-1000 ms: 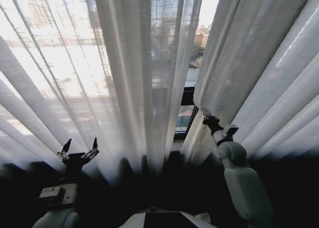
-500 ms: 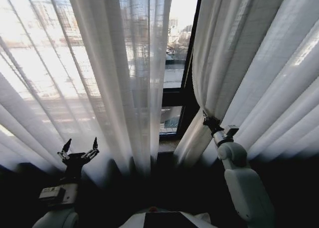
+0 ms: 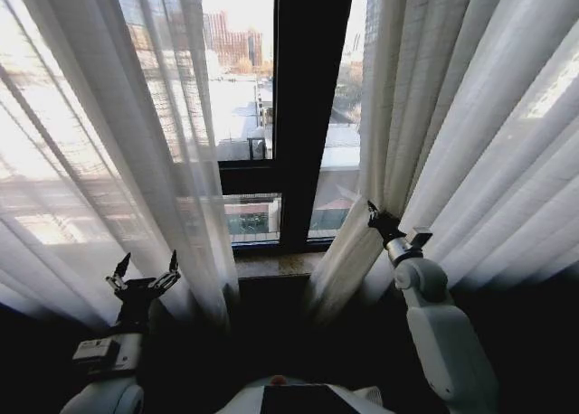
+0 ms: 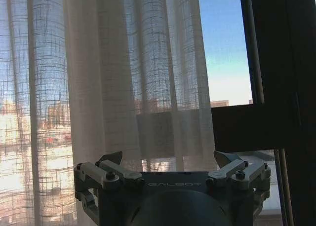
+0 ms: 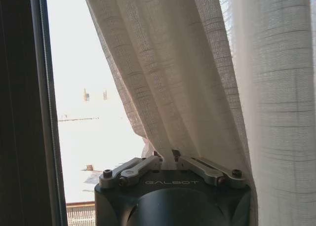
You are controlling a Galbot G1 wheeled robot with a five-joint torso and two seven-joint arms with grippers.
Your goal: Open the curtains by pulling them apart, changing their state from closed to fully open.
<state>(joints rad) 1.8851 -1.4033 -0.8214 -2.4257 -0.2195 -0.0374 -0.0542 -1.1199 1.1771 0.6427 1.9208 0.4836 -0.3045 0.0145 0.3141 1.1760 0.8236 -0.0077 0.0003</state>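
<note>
The tall sheer white pleated curtains [image 3: 109, 143] hang in two panels with a gap between them. The left panel covers the left side of the window, and the right panel [image 3: 479, 134] is bunched toward the right. In the gap stands the dark window frame [image 3: 308, 116], its thick upright bar rising up the middle and a crossbar running lower down. Through the glass are city buildings [image 3: 231, 48] under a bright sky. A stone sill [image 3: 271, 265] lies at the foot of the frame.

The right arm, in its pale casing [image 3: 443, 333], reaches up to the inner edge of the right panel. The right gripper [image 3: 378, 220] has its jaws pinched tight on a gathered fold of that fabric [image 5: 173, 102], which fans out upward from the pinch.

The left gripper [image 3: 145, 271] is held low in front of the left panel, just short of the cloth, its jaws spread wide with nothing between them.
</note>
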